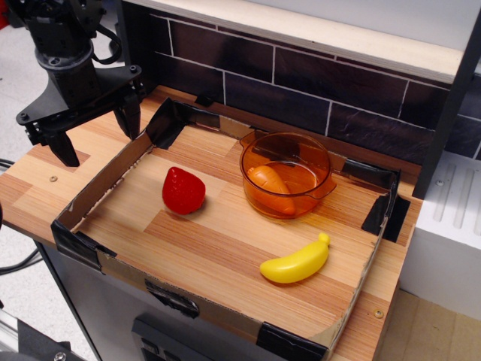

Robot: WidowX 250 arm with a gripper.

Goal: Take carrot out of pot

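carrot (pixel 272 188) in pot (pixel 285 174), fingers (pixel 63 146) spread

The arm's gripper (pixel 96 135) hangs pointing downward, jaws spread wide apart.

The arm (pixel 64 34) is cut off by the top edge. The carrot (pixel 272 186) shows clearly, partly through the pot's open top.

You'll find no legible text, label, brand, number or sign anywhere in this view, on any object or surface.
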